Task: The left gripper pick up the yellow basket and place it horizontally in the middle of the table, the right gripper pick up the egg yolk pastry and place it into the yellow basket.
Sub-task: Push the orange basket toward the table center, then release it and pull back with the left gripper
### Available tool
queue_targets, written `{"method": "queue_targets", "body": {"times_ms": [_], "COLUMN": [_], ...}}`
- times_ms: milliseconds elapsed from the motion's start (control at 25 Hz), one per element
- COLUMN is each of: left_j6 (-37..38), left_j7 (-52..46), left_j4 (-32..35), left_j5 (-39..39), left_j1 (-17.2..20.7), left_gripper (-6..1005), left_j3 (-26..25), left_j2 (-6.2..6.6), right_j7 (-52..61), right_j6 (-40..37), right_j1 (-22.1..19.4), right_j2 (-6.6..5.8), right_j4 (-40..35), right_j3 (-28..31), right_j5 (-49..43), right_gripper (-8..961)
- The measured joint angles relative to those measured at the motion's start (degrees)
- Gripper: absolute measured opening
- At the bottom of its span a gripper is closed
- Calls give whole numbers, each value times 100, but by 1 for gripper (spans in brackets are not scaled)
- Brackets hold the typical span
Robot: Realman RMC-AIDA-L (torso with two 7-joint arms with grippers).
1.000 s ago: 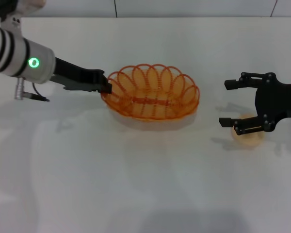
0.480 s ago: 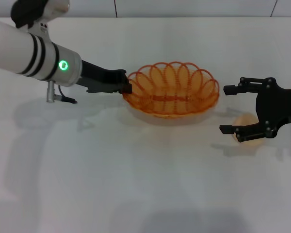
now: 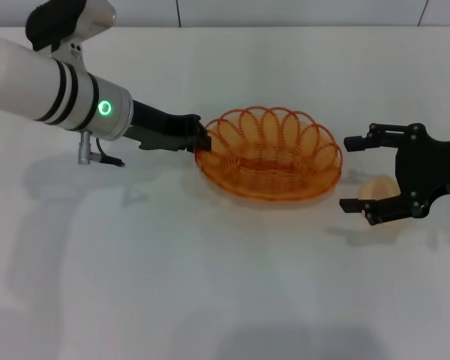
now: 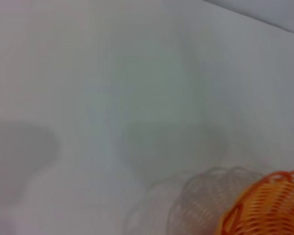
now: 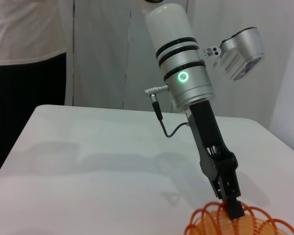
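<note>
The yellow basket [image 3: 270, 154] is an oval orange wire basket near the table's middle. My left gripper [image 3: 201, 141] is shut on the basket's left rim and holds it just above the table [image 3: 210, 285]; its shadow lies apart from it in the left wrist view [image 4: 272, 208]. The right wrist view shows the left gripper [image 5: 231, 204] clamped on the basket rim [image 5: 206, 220]. The egg yolk pastry [image 3: 376, 187] lies on the table right of the basket. My right gripper [image 3: 354, 172] is open, with its fingers well above the table, one of them over the pastry.
The white and black left forearm [image 3: 52, 86] with its green light reaches in from the upper left. The table's far edge [image 3: 285, 27] meets a wall. A person in dark trousers [image 5: 24, 73] stands beyond the table in the right wrist view.
My left gripper has carried the basket to the right, toward the table's middle. My right gripper has shifted slightly, but the pastry still lies on the table below its open fingers.
</note>
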Motion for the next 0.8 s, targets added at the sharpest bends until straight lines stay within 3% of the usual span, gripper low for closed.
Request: {"method": "queue_targets", "body": {"times_ms": [320,560,800], "left_j6": [13,197,457], "left_j7": [59,217,1270], "left_j4": [60,462,966], "left_j5": [-194,-200,-401], "left_j1": [60,239,635], "left_gripper": [294,464,698], "left_j3": [-29,-35,-398], "left_j2": [20,29,43], "right_j7": [20,51,217], "right_j6": [-22,-33,-34], "right_j1": [-17,-27,-28], "right_j2": [7,9,14], "right_j4": [0,0,1], "right_j3": [9,19,23], "right_j5": [-8,16,27], "right_gripper": [826,824,823]}}
